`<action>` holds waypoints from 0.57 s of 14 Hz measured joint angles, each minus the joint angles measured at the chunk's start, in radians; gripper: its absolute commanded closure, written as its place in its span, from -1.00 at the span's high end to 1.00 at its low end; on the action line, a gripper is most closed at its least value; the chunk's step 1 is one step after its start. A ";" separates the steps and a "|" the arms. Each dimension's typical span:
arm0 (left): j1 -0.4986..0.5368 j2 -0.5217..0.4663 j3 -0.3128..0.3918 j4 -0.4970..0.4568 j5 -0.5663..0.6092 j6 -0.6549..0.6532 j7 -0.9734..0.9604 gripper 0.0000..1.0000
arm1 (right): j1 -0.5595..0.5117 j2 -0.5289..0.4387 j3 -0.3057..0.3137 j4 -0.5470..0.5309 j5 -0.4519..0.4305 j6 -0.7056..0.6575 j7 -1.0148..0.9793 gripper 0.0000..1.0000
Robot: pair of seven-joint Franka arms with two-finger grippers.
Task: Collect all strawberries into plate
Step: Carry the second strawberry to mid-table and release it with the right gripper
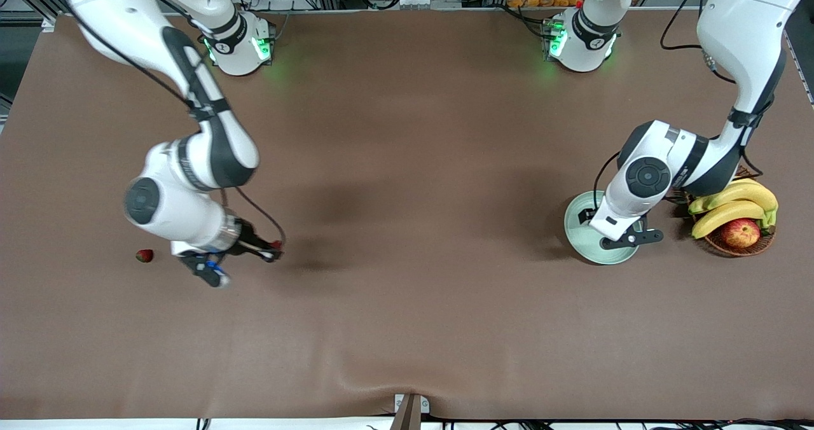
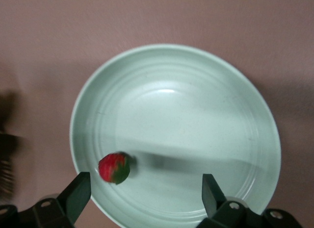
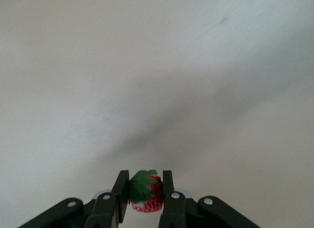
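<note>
**Left gripper open over the plate, right gripper carrying a berry**

Left gripper [image 2: 142, 196] hangs over the pale green plate [image 1: 575, 210] with its fingers spread wide and nothing between them. One strawberry [image 2: 114, 167] lies inside the plate, close to the rim rather than at the middle, so most of the glossy floor is bare. The plate sits toward the left arm's end of the table, just beside a wicker basket [image 1: 757, 245] that holds bananas [image 1: 731, 204] and an apple [image 1: 739, 232]; the arm's wrist covers the gap between plate and basket.

The right gripper [image 3: 145, 191] is clamped on a second strawberry [image 3: 147, 194], green cap showing between the fingers, above the brown table [image 1: 407, 315] toward the right arm's end. A third strawberry [image 1: 144, 256] lies on the cloth just beside that gripper, closer to the table's edge.

Between the two arms the cloth is one wide open stretch, with a slight wrinkle at the edge nearest the front camera.
</note>
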 measured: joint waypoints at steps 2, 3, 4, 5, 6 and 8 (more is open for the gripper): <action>0.002 -0.022 -0.018 0.005 -0.026 0.000 -0.001 1.00 | 0.072 0.057 0.001 0.069 0.000 0.003 0.145 -1.00; 0.002 -0.031 -0.027 0.009 -0.054 -0.001 -0.001 1.00 | 0.108 0.083 0.001 0.102 0.000 0.006 0.214 -1.00; 0.002 -0.039 -0.034 0.015 -0.081 -0.002 -0.001 1.00 | 0.142 0.105 0.002 0.134 0.001 0.010 0.276 -1.00; 0.002 -0.043 -0.038 0.021 -0.095 -0.004 -0.001 1.00 | 0.175 0.125 0.002 0.166 0.005 0.013 0.335 -1.00; 0.002 -0.044 -0.040 0.028 -0.104 -0.006 -0.001 1.00 | 0.206 0.143 0.002 0.194 0.018 0.024 0.386 -1.00; 0.002 -0.044 -0.048 0.039 -0.141 -0.008 -0.001 1.00 | 0.264 0.178 0.002 0.233 0.044 0.092 0.471 -1.00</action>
